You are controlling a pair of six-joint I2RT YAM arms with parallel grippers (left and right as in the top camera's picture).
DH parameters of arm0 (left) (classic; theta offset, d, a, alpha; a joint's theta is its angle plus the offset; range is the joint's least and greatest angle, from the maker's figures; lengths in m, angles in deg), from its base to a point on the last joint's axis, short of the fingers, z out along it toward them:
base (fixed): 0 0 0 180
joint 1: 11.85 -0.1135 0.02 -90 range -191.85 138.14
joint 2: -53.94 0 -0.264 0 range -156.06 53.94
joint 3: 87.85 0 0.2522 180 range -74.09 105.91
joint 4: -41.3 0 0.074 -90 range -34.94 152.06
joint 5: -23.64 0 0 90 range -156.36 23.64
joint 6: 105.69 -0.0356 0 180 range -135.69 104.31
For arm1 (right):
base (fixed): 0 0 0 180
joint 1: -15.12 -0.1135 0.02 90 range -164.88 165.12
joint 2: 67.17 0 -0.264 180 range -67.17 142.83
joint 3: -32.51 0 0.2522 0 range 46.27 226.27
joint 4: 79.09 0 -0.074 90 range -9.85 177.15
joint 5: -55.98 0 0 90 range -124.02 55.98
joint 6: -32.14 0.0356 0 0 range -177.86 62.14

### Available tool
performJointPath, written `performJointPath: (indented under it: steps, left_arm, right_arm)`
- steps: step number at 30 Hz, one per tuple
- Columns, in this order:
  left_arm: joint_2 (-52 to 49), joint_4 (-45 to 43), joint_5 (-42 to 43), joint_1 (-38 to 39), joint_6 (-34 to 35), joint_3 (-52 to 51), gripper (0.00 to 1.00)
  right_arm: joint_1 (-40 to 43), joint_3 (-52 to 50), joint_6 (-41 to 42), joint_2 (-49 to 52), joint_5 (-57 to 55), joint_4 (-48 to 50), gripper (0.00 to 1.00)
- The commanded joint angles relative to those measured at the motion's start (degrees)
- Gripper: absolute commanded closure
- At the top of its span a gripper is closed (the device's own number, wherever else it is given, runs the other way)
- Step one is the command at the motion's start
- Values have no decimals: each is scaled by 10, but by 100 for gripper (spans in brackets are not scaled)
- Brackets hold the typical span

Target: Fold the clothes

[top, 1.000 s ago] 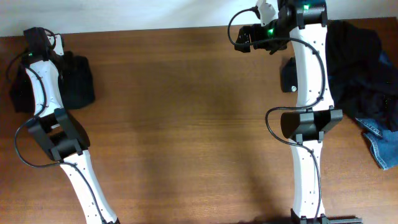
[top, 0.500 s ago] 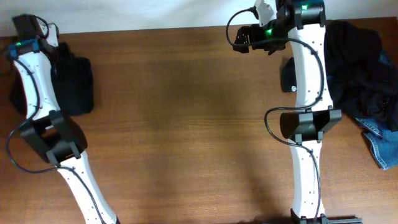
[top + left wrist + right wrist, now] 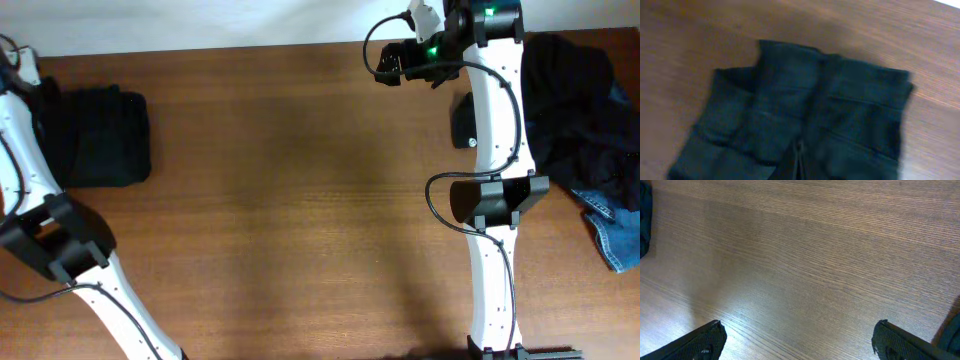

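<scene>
A folded black garment (image 3: pixel 96 137) lies flat at the table's far left; it fills the left wrist view (image 3: pixel 805 110). My left gripper (image 3: pixel 800 165) hovers above its left edge with its fingers pressed together and nothing seen between them. In the overhead view the left arm (image 3: pixel 20 130) runs along the frame's left edge and its gripper is cut off. A heap of black clothes (image 3: pixel 575 105) lies at the far right. My right gripper (image 3: pixel 390 62) is open and empty over bare wood near the table's back edge, with its fingers (image 3: pixel 702 341) wide apart.
Blue jeans (image 3: pixel 615 235) lie at the right edge below the black heap. The brown wooden table (image 3: pixel 290 220) spans the view. The right arm's white links (image 3: pixel 495 150) stand between the middle and the heap. A white wall borders the table's back edge.
My left arm has swung left and up, off the folded black garment, to the frame's left edge. The garment now shows uncovered. The right arm has not moved.
</scene>
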Motion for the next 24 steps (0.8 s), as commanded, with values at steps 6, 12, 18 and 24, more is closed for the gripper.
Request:
performJointPath:
  steps: [6,12,18,24]
  left_arm:
    - [11,-130,-52,-5,-55,-113,98]
    - [11,-270,-49,1,-61,-264,98]
    - [11,-378,-49,26,-87,-400,98]
    - [40,-358,-49,34,-86,-374,99]
  right_arm:
    - [-5,1,-9,-15,-1,-8,1]
    - [-5,1,-9,-15,-1,-6,1]
    - [-5,1,-9,-15,-1,-6,1]
    - [-5,1,-9,-15,-1,-6,1]
